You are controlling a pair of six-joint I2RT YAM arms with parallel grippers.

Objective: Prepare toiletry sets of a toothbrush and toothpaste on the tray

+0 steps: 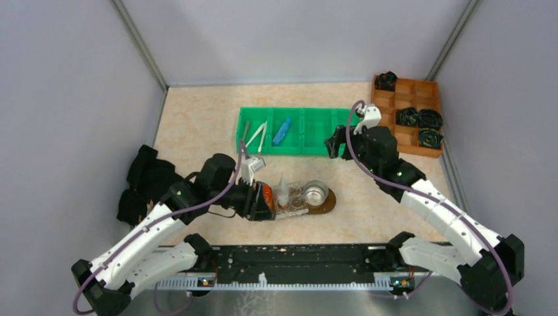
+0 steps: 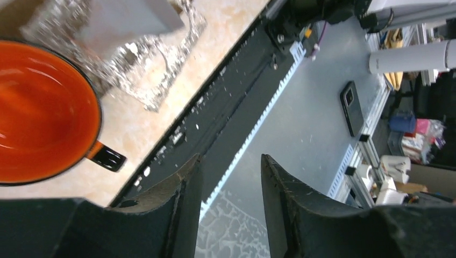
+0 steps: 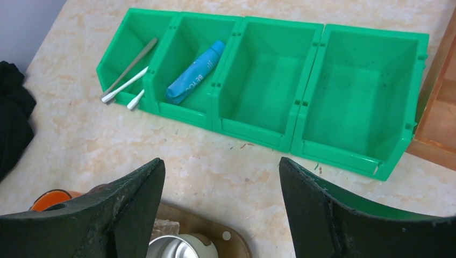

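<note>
Slim white and grey toothbrushes (image 1: 255,137) lie in the leftmost compartment of the green bin (image 1: 316,148), and a blue tube (image 1: 282,131) lies in the second. Both show in the right wrist view: the toothbrushes (image 3: 126,80) and the blue tube (image 3: 193,72). The dark brown tray (image 1: 327,201) carries a metal cup (image 1: 316,192), crinkled clear wrapping (image 1: 291,199) with a white pointed thing, and an orange cup (image 1: 265,195). No white tube is clearly visible. My left gripper (image 2: 228,172) is open and empty beside the orange cup (image 2: 37,113). My right gripper (image 3: 220,166) is open and empty, over the bin's right end.
An orange-brown compartmented box (image 1: 411,118) with black coiled items stands at the back right, against the bin's right end. Black cloth (image 1: 141,181) lies at the left wall. The bin's two right compartments (image 3: 365,91) hold nothing. A black rail (image 1: 296,260) runs along the near edge.
</note>
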